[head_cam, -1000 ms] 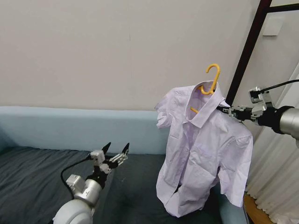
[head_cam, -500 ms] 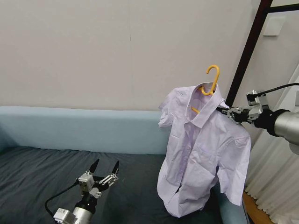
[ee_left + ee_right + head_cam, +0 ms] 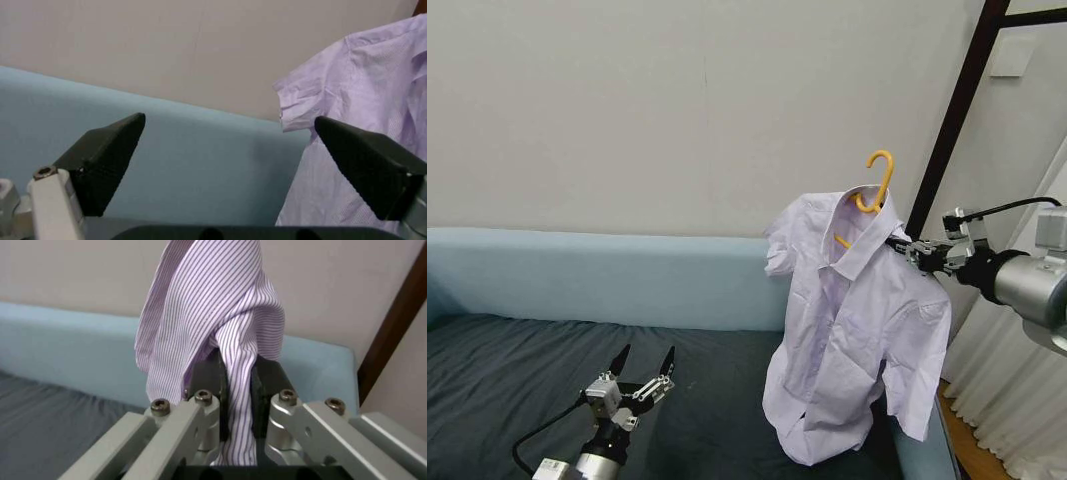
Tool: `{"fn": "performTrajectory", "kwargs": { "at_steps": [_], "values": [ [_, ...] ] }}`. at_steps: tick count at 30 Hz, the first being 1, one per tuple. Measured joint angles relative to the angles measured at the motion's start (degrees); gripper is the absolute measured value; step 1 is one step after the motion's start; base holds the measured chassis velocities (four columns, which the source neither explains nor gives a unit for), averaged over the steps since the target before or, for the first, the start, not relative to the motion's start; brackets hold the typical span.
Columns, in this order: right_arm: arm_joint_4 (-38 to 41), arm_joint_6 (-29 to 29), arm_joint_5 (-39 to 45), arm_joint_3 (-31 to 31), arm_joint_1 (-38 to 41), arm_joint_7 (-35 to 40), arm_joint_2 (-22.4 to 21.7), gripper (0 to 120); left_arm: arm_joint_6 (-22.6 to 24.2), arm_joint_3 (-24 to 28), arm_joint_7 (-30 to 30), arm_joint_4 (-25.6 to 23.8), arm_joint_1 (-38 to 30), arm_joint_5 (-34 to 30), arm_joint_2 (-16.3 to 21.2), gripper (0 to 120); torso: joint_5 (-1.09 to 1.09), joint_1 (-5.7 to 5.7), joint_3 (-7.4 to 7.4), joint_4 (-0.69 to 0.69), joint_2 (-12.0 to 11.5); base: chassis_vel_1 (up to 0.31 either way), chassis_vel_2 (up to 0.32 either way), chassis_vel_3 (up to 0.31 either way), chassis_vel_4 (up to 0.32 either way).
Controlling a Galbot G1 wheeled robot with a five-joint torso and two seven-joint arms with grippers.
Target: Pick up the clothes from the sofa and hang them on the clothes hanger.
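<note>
A lilac striped short-sleeved shirt (image 3: 852,340) hangs on a yellow hanger (image 3: 875,184), lifted above the right end of the sofa. My right gripper (image 3: 911,250) is shut on the shirt's shoulder; in the right wrist view the striped cloth (image 3: 220,340) is pinched between the fingers (image 3: 207,385). My left gripper (image 3: 641,366) is low over the dark seat, open and holding nothing. In the left wrist view its open gripper (image 3: 230,155) faces the sofa back, with the shirt's sleeve (image 3: 320,95) beyond.
The sofa has a light blue back (image 3: 587,275) and a dark grey seat (image 3: 497,390). A dark vertical rack pole (image 3: 952,120) slants up behind the shirt. White curtain folds (image 3: 1017,400) hang at the right edge.
My left arm has dropped lower and drawn back toward the seat's front. The right gripper with the shirt and hanger has shifted slightly left and down.
</note>
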Motion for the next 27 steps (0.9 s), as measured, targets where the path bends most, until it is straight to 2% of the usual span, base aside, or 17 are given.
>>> {"fn": "performTrajectory", "kwargs": {
  "at_steps": [2, 4, 11, 13, 18, 22, 27],
  "values": [
    [-5.0, 0.5, -4.8, -0.7, 1.5, -2.4, 4.8, 8, 0.0, 0.1, 0.0, 0.0, -0.1, 0.0, 0.0, 100, 0.03, 0.0, 0.01, 0.01, 0.0, 0.0, 0.0, 0.0, 0.0],
    [-8.6, 1.0, -8.5, -0.9, 3.4, -4.7, 7.5, 8, 0.1, 0.1, 0.0, 0.0, -0.1, -0.1, 0.1, 100, 0.02, 0.01, 0.02, 0.02, 0.0, 0.0, 0.0, 0.0, 0.0],
    [-17.5, 1.7, -12.6, -2.4, 13.0, -7.9, 11.1, 8, 0.1, 0.1, 0.0, 0.0, -0.2, -0.1, 0.1, 100, 0.02, 0.01, 0.02, 0.0, 0.0, 0.0, 0.0, 0.0, 0.0],
    [-21.1, 0.7, -12.6, -4.0, 20.6, -7.0, 11.0, 8, 0.1, 0.2, -0.1, 0.0, -0.2, -0.2, 0.1, 100, -0.02, 0.01, 0.01, 0.04, 0.0, 0.0, 0.0, 0.0, 0.0],
    [-23.8, -0.1, -14.0, -4.6, 28.0, -3.4, 9.7, 8, 0.1, 0.2, -0.1, 0.0, -0.2, -0.2, 0.1, 100, 0.0, 0.01, 0.01, -0.01, 0.0, 0.0, 0.0, 0.0, 0.0],
    [-24.6, -0.2, -13.3, -6.4, 31.4, -0.5, 7.4, 8, 0.1, 0.2, -0.1, 0.0, -0.2, -0.2, 0.1, 100, -0.01, 0.01, 0.0, -0.02, 0.0, 0.0, 0.0, 0.0, 0.0],
    [-24.4, -0.2, -11.4, -9.3, 33.4, 2.3, 3.1, 8, 0.2, 0.2, -0.1, 0.0, -0.2, -0.2, 0.2, 100, 0.01, 0.01, 0.0, 0.03, 0.0, 0.0, 0.0, 0.0, 0.0]
  ]
}}
